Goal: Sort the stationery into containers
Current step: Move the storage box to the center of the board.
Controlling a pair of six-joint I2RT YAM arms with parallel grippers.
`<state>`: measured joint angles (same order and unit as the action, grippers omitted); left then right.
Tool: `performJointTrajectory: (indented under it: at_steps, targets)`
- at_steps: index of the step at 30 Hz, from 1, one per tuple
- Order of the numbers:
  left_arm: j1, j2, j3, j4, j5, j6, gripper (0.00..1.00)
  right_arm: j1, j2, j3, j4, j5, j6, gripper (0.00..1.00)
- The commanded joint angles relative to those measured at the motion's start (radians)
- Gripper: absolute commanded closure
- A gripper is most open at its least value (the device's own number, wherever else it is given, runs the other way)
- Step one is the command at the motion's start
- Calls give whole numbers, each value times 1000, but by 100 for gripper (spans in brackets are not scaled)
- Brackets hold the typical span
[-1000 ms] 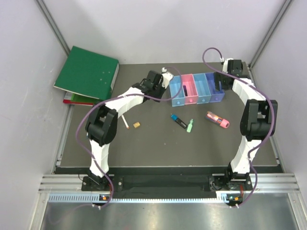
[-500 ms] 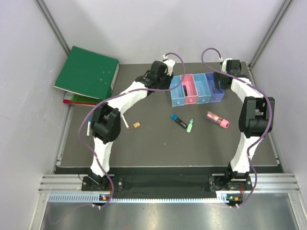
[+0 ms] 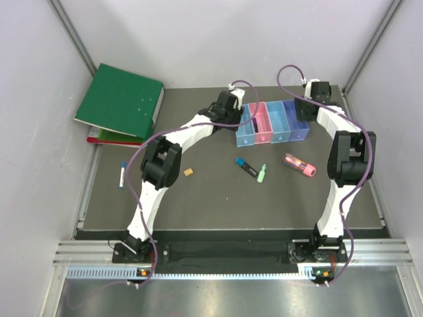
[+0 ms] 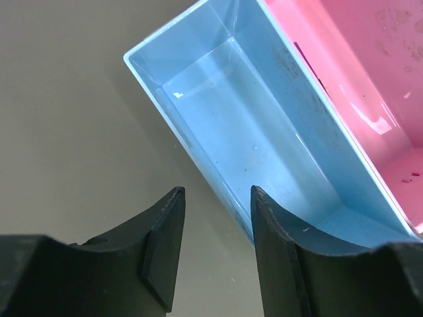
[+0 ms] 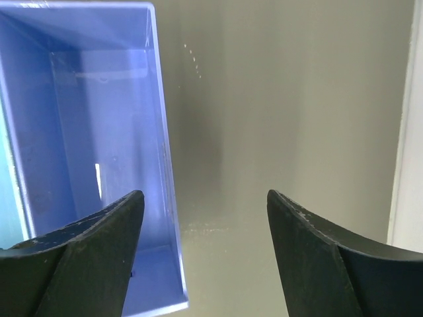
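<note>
Probably light, stiff and slippery, the chunky pink-red plastic tube (image 3: 300, 165) lies on the dark surface (image 3: 198, 205) near the translucent purple plastic bin (image 3: 299, 131), best pinched across its middle; both arms' jaws stand apart, empty.

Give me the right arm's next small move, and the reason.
Probably ease down and shut the right gripper on the purple bin's outer wall. Its open, empty jaws straddle that wall, and the left gripper sits open at the end light blue bin, so gripping both ends seems intended.
</note>
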<state>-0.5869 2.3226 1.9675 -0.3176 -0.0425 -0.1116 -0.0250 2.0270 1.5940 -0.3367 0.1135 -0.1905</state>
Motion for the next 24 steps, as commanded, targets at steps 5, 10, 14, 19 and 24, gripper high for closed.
performJointTrajectory:
  at_steps: [5, 10, 14, 19, 24]
  targets:
    - [2, 12, 41, 55, -11, -5, 52, 3, 42, 60, 27, -5, -12, 39]
    - [-1, 27, 44, 64, -7, -10, 64, 17, 53, 58, 22, -6, -21, 46]
    - [-2, 47, 63, 66, 13, -4, 71, 48, 52, 50, 22, -8, -27, 54]
    - [-8, 66, 88, 64, 16, 16, 77, 76, 47, 38, 18, -3, -38, 71]
    - [-10, 70, 93, 54, 20, 18, 78, 125, 30, 11, 19, 8, -52, 71]
